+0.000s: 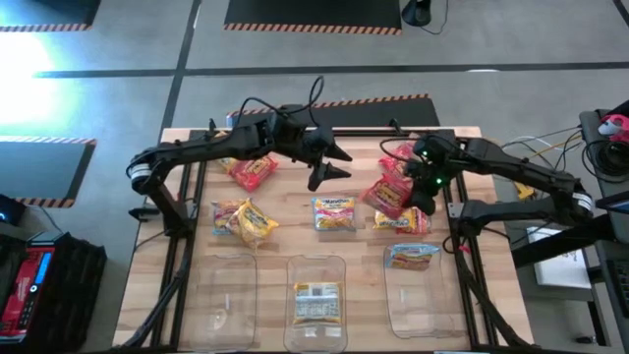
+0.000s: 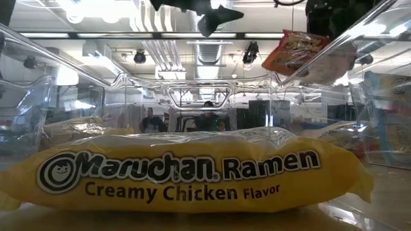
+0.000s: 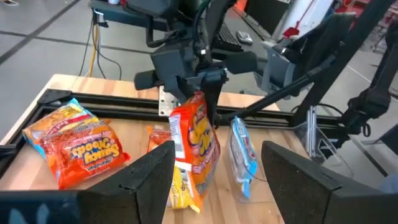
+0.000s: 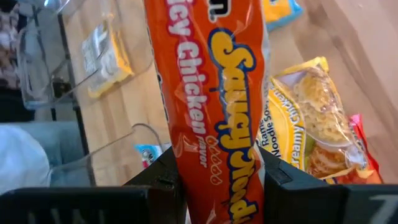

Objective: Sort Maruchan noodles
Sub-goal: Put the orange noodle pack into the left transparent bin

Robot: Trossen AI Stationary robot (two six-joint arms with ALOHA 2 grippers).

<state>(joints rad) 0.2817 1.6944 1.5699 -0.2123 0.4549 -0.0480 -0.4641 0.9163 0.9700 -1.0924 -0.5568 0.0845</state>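
Note:
My right gripper (image 1: 408, 189) is shut on an orange-red Maruchan packet (image 3: 196, 137) over the table's right half. My left gripper (image 1: 329, 162) hangs open over the far middle of the table and touches nothing. Loose packets lie flat on the wood: a red one (image 1: 254, 172) at the far left, yellow ones at the left (image 1: 246, 221) and right (image 1: 403, 221), a light blue one in the middle, and a red one (image 1: 383, 197) under the held packet. A yellow packet (image 2: 186, 170) lies in the middle bin (image 1: 316, 295), and a light blue one (image 1: 413, 256) lies in the right bin (image 1: 418, 290). My right gripper pinches the orange-red packet near its upper end (image 4: 211, 180) between its two fingers (image 4: 165, 180). The fingers slant down from the table's right side. The packet hangs below them, lifted clear of the table (image 2: 295, 51).
Three clear bins stand in a row along the near edge; the left one (image 1: 221, 290) holds nothing. A black frame rail (image 3: 124, 102) runs along the far edge of the wooden table. Cables and equipment (image 1: 609, 138) sit off the right side.

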